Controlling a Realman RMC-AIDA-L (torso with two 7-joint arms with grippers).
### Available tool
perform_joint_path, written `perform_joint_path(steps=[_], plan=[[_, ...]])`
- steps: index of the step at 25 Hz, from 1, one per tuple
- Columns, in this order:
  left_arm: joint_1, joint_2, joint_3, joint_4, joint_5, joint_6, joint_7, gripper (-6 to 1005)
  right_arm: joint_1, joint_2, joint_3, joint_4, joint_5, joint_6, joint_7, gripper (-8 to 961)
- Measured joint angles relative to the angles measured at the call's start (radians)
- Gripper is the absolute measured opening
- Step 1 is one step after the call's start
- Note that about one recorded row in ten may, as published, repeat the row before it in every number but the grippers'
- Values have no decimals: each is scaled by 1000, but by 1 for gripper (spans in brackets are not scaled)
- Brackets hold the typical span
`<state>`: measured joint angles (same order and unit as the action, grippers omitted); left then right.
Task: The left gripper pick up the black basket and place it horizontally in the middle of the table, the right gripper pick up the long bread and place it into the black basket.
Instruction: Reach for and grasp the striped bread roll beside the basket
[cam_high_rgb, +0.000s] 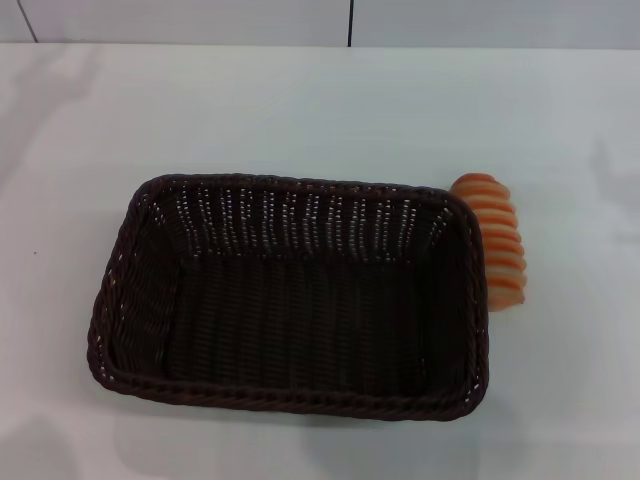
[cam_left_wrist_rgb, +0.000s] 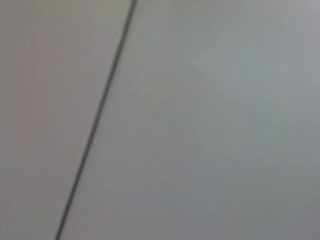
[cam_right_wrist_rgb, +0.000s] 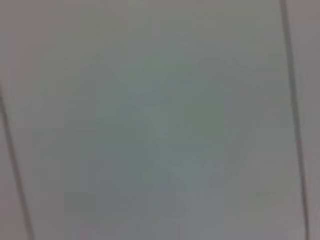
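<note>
Lying on the white table (cam_high_rgb: 300, 100), the black basket (cam_high_rgb: 290, 295) was seen with its long side across the head view, near the middle. Part of the long bread (cam_high_rgb: 495, 240) was hidden behind the basket's right rim, which it touched from outside. Neither pincer appeared in any view, so their state could not be told. Only blurred pale surfaces crossed by thin dark lines (cam_left_wrist_rgb: 97, 117) were shown by both wrist views.

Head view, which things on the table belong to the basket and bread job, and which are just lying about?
Part of the job:
black basket, empty, lying lengthwise across the table
long bread, on the table against the basket's right end

Just lying about:
nothing else shows; neither gripper is in view
</note>
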<state>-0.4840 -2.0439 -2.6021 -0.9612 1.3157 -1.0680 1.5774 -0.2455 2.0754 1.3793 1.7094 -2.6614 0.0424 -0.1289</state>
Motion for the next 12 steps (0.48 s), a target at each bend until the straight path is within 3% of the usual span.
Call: perform_joint_path(steps=[1,12], plan=[[1,2,-4,5,-1,1,0,502,5,0,7,38,2,97,0,642],[21,5,-46,21,-31,-3,-2,502,75,2,54,164,8,521,7,641]])
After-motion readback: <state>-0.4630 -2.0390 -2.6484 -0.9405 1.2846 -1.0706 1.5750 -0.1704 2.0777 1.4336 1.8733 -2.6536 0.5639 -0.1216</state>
